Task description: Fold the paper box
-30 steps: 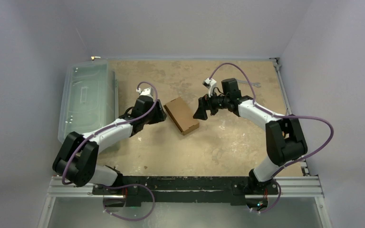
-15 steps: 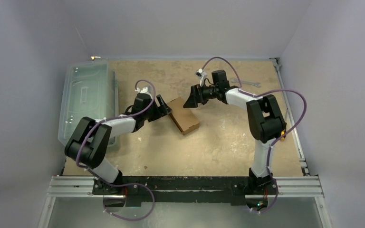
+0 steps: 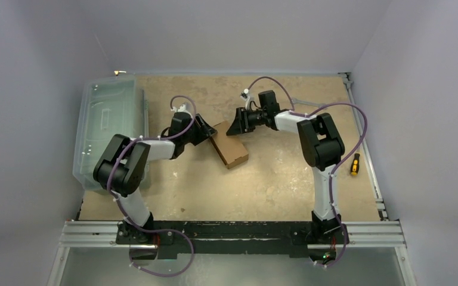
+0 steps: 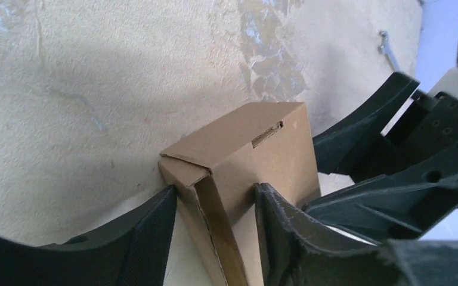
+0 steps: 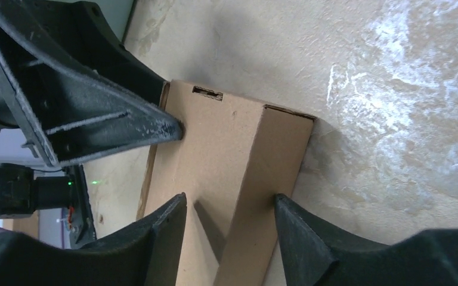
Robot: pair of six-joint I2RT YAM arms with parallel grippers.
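Note:
The paper box (image 3: pixel 229 145) is a closed brown cardboard mailer lying slantwise on the tabletop. Both grippers meet at its far end. My left gripper (image 3: pixel 206 132) straddles the far-left corner (image 4: pixel 214 179). One finger (image 4: pixel 149 232) presses the end wall, the other (image 4: pixel 280 226) bears on the lid, and it is still closing on the box. My right gripper (image 3: pixel 237 123) straddles the box's long edge (image 5: pixel 244 179). One of its fingers (image 5: pixel 310 244) touches the side wall; the other (image 5: pixel 155 238) hovers just off the top face.
A large clear plastic bin (image 3: pixel 108 128) stands along the left edge, beside the left arm. A yellow-and-black screwdriver (image 3: pixel 354 165) lies at the right edge. A wrench (image 4: pixel 386 47) lies at the back right of the table.
Both grippers have moved in onto the box's far end. The right one came leftward and narrowed its jaws. The left one slid up to the corner and narrowed onto it.

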